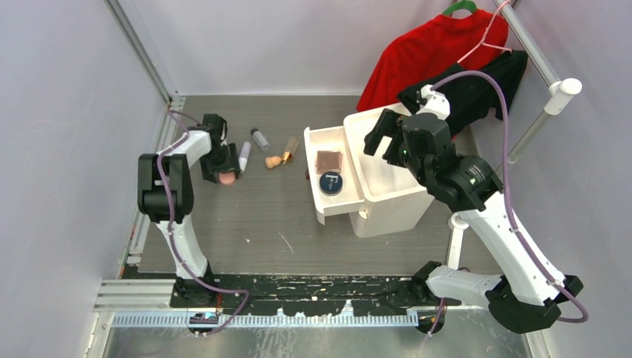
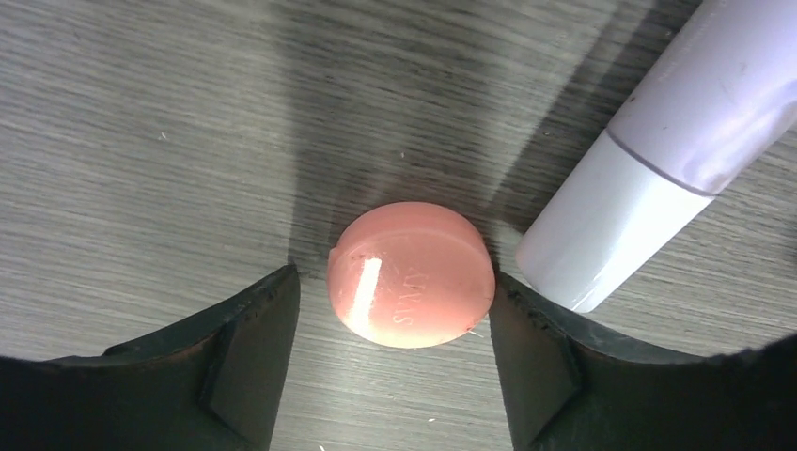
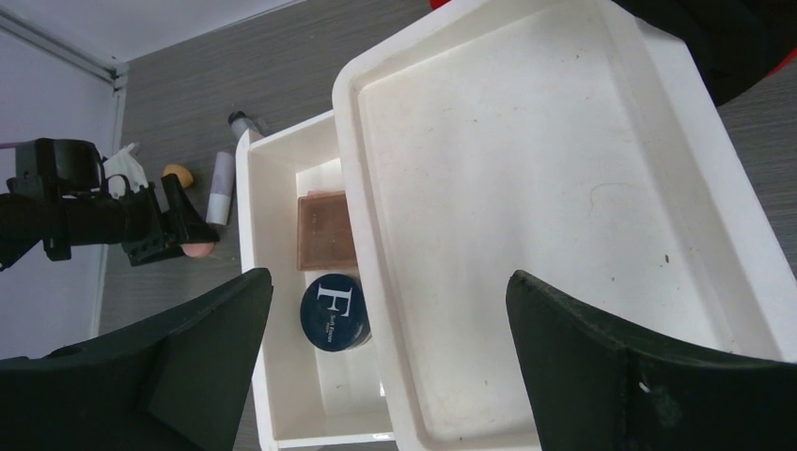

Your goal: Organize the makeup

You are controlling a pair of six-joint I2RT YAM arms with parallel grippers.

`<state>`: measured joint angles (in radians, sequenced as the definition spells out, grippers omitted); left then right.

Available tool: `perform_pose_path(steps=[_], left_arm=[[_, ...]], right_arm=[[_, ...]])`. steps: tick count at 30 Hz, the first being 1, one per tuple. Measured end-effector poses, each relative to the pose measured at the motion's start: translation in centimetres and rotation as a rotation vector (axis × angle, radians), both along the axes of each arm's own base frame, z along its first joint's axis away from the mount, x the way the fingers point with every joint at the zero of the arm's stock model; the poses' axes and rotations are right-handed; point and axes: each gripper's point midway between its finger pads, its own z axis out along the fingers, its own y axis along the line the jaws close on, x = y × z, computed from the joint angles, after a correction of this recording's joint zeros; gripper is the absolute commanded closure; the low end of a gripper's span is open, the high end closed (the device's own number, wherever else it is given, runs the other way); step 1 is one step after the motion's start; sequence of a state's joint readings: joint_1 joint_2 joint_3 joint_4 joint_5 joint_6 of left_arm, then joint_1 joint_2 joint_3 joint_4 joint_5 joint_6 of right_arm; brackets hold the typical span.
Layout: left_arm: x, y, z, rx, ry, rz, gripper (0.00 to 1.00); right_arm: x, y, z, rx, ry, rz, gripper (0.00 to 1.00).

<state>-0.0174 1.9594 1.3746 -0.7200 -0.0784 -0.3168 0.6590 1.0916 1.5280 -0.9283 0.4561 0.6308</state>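
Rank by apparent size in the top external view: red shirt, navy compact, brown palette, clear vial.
1. red shirt, by far the largest.
2. brown palette and navy compact: side by side in the open drawer, they look about the same size, so not ranked.
3. clear vial, the slimmest and smallest.

Grey wood-grain counter (image 1: 246,216), pale walls on three sides, metal rail (image 1: 261,319) along near edge. White box (image 1: 387,212) right of centre, shallow tray on top, drawer (image 1: 337,207) pulled out to its left. Far right corner: red garment (image 1: 425,52) on green hanger (image 1: 460,7), black garment (image 1: 484,86) draped lower, just behind the box, pink wire hanger (image 1: 484,37) above it, white-capped rack pole (image 1: 548,112) at right
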Motion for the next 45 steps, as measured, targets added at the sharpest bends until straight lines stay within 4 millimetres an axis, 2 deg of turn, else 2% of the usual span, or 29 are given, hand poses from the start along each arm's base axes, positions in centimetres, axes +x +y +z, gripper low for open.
perform_pose_path(steps=[6, 13, 16, 18, 20, 23, 25, 28, 29, 31, 33, 34, 35, 40, 45], left_arm=[[0.6, -0.1, 0.0, -0.005, -0.023, 0.010, 0.51], [0.2, 0.1, 0.4, 0.004, -0.028, 0.018, 0.53], [-0.6, 0.1, 2.4, 0.015, -0.052, 0.013, 0.54], [-0.9, -0.1, 5.2, 0.034, -0.107, 0.001, 0.54], [-1.2, -1.1, 8.9, 0.054, -0.192, -0.032, 0.54], [-2.0, -4.9, 14.8, 0.071, -0.322, -0.144, 0.54], [-2.6, -9.3, 19.4, 0.034, -0.425, -0.254, 0.54], [-3.5, -15.2, 24.8, -0.040, -0.554, -0.389, 0.54], [-4.0, -17.2, 26.6, -0.069, -0.597, -0.431, 0.55], [-5.0, -20.3, 28.7, -0.115, -0.645, -0.497, 0.54], [-5.8, -22.7, 29.7, -0.145, -0.664, -0.550, 0.54], [-5.8, -23.0, 30.2, -0.153, -0.677, -0.555, 0.54], [-6.3, -24.8, 29.8, -0.162, -0.665, -0.596, 0.54], [-6.6, -29.9, 28.6, -0.184, -0.630, -0.697, 0.53], [-6.5, -33.4, 27.3, -0.199, -0.596, -0.767, 0.49]], right_arm=[[0.4, 0.3, -0.4, -0.010, 0.013, 0.002, 0.00], [0.6, 0.8, -0.6, -0.011, 0.023, 0.012, 0.00], [0.6, 0.8, -0.6, -0.012, 0.021, 0.013, 0.00], [0.6, 0.7, -0.6, -0.015, 0.020, 0.014, 0.00], [0.7, 0.7, -0.6, -0.021, 0.017, 0.017, 0.00], [0.8, 0.3, -0.6, -0.052, 0.008, 0.012, 0.00], [0.9, -0.1, -0.3, -0.073, -0.003, 0.002, 0.00], [1.0, -0.6, 0.1, -0.090, -0.020, -0.015, 0.00], [1.1, -0.7, 0.2, -0.092, -0.022, -0.020, 0.00], [1.1, -0.8, 0.2, -0.093, -0.024, -0.022, 0.00], [1.0, -0.8, 0.2, -0.092, -0.025, -0.024, 0.00], [1.0, -0.9, 0.3, -0.091, -0.027, -0.025, 0.00], [0.9, -0.9, 0.4, -0.089, -0.030, -0.026, 0.00], [0.1, -1.8, 1.4, -0.072, -0.058, -0.042, 0.00], [-0.6, -2.6, 1.9, -0.062, -0.073, -0.055, 0.00]])
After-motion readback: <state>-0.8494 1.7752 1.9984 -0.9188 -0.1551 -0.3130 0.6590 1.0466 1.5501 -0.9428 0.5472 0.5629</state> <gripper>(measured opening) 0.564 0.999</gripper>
